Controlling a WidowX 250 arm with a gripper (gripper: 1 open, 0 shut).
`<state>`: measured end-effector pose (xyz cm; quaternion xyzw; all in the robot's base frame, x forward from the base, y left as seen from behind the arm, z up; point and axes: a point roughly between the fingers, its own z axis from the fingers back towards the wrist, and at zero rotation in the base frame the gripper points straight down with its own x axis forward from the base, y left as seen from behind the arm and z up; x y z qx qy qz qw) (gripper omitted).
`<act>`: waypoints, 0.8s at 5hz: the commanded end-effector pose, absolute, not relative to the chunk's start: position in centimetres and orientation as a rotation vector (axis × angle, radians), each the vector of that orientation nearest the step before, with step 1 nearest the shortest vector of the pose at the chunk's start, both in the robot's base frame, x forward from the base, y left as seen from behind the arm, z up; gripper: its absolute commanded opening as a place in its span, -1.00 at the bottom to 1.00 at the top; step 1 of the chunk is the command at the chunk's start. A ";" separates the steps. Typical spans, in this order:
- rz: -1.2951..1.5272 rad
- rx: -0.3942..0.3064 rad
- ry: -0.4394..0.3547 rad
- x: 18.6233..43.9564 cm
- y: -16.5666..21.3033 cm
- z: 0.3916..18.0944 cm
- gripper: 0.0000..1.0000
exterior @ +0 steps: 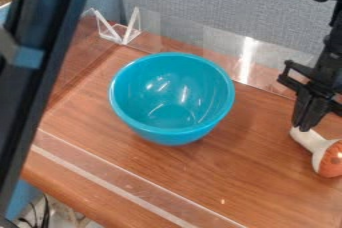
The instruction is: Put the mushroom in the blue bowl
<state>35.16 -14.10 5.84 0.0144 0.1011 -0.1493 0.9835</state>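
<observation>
Glossy turquoise-blue round plastic bowl [171, 97] sits upright on the brown wooden tabletop [127, 177], nothing inside it, just light reflections on the inner wall. Small toy mushroom [321, 147] with cream-white stem and orange-brown cap lies on its side on the tabletop, well to the right of the bowl, stem end pointing toward the bowl, cap partly cut off by the frame edge. Black claw [310, 120] hangs on its black arm to the right of the bowl, pointing nearly straight down, tips right over the stem end of the mushroom; fingers pressed together, nothing between them. Can't tell whether the tips touch the stem or sit just above it. Mushroom is not in the bowl and not gripped. Behind the bowl, at the far edge of the tabletop: a small clear folded plastic stand [120, 27] off toward the far left, and a low transparent acrylic strip [241, 57] running along the grey fabric back wall [201, 7]. In front of and left of the bowl, a thick dark blurred bar [47, 82] crosses the view diagonally, out of focus, covering the left side of the tabletop. A pale seam line runs across the tabletop on the near side of the bowl.
</observation>
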 end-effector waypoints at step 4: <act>-0.275 -0.006 0.093 36.3 -12.8 9.1 -1.00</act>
